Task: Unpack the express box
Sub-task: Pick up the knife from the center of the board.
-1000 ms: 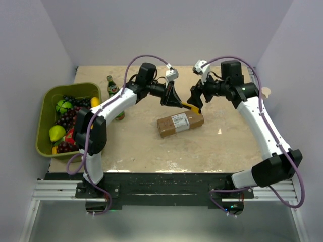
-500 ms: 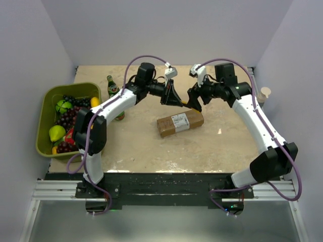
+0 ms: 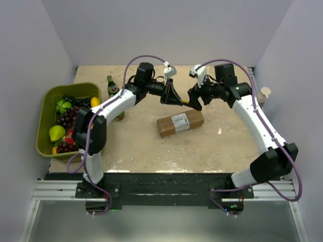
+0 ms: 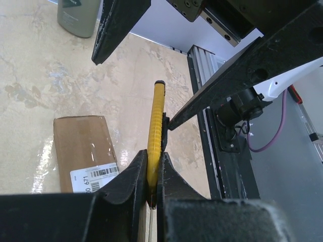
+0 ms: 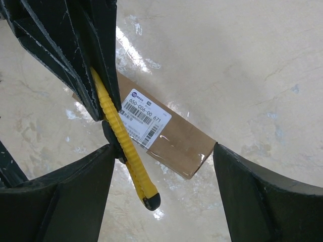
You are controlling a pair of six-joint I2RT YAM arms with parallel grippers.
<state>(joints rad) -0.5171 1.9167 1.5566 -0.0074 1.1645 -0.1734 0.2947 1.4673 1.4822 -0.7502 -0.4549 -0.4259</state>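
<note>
The express box (image 3: 180, 122), a brown carton with a white label, lies flat at mid-table; it also shows in the left wrist view (image 4: 83, 146) and the right wrist view (image 5: 181, 138). My left gripper (image 3: 176, 100) (image 4: 153, 157) is shut on a slim yellow utility knife (image 4: 156, 121) and holds it in the air above the box's far side. My right gripper (image 3: 195, 101) (image 5: 164, 169) is open, with its jaws on either side of the knife's free end (image 5: 126, 151). One of its fingers (image 5: 65, 191) is touching or almost touching the knife's black slider.
A green bin (image 3: 70, 88) of fruit stands at the left edge. A green bottle (image 3: 112, 89) stands beside it, behind the left arm. A small cup (image 3: 263, 95) sits at the right wall. Walls close in three sides.
My right gripper has come down a little around the knife held by my left gripper. In the last half second almost nothing has moved. The box has stayed put.
</note>
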